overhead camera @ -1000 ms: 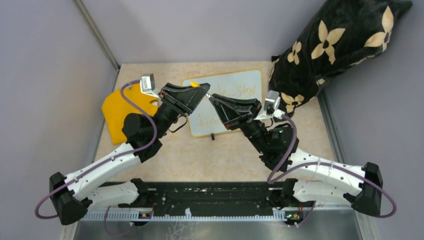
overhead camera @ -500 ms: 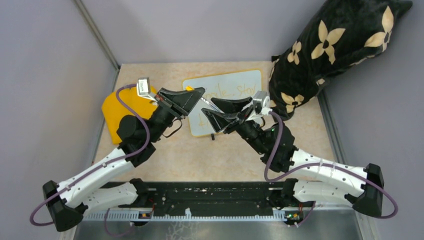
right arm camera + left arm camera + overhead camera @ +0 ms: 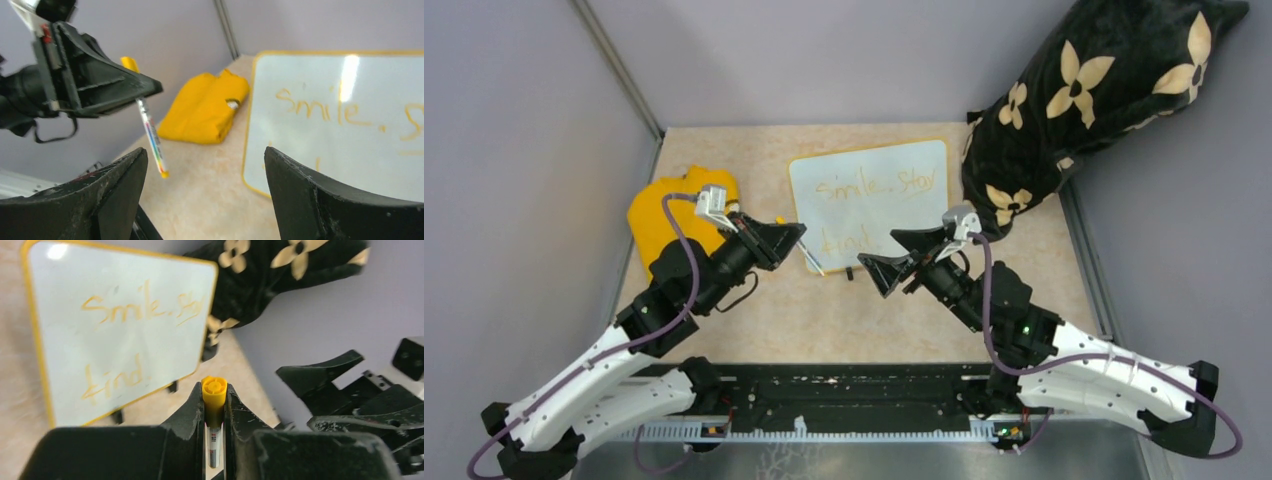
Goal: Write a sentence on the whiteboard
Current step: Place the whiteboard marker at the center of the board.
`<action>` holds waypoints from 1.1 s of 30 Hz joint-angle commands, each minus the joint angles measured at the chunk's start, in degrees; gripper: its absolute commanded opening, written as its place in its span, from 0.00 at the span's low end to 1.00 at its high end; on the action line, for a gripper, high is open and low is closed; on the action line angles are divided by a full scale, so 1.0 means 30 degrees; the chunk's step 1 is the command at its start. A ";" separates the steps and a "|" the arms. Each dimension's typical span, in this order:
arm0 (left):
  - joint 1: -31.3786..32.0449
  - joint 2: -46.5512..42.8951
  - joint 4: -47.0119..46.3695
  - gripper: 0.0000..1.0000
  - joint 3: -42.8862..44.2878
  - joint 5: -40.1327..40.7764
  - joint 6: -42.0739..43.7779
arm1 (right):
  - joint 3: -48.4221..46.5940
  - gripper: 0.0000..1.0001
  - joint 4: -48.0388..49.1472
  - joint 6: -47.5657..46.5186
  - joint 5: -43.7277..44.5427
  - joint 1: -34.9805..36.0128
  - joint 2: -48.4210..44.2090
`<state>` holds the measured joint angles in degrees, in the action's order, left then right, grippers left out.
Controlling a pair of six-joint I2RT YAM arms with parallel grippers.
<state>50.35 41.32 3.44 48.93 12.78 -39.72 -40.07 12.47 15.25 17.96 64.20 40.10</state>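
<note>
With the sentence (image 3: 876,185) on the whiteboard (image 3: 871,216), the left gripper (image 3: 796,233) clamps the marker (image 3: 152,136), the right gripper (image 3: 879,249) gapes empty: writing looks done, next is parking the marker.

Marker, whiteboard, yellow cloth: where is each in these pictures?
marker (image 3: 152,137), right wrist view, on its white barrel.
whiteboard (image 3: 874,212), top view, on the bare white middle between the written lines.
cloth (image 3: 650,225), top view, on its left half.
</note>
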 commanded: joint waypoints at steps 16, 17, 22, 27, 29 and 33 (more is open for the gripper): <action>-0.2897 0.3860 0.7335 0.00 -0.5128 -0.1214 -0.4031 | 0.3397 0.87 -0.7243 0.5201 0.6942 -0.0073 -0.2899; -0.3409 0.4207 0.7028 0.00 -0.5434 -0.1589 -0.4057 | 0.3335 0.87 -0.7384 0.5238 0.7005 -0.0073 -0.2920; -0.4668 0.6006 0.4991 0.00 -0.6551 -0.2363 -0.4353 | 0.2997 0.87 -0.8230 0.5390 0.7627 -0.0073 -0.2946; -0.5012 0.8165 0.3507 0.00 -0.6781 -0.2296 -0.4702 | 0.2985 0.86 -0.8051 0.5164 0.7602 -0.0059 -0.3257; -0.5051 0.8451 0.3186 0.00 -0.6888 -0.1834 -0.4902 | 0.2974 0.85 -0.7939 0.5126 0.7626 -0.0069 -0.3236; -0.5133 0.9058 0.2789 0.00 -0.6706 -0.1514 -0.4876 | 0.2863 0.84 -0.7782 0.4930 0.7643 -0.0068 -0.3172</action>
<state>35.51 66.98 15.75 28.69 6.98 -53.30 -29.52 -12.51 30.63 39.90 64.20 30.89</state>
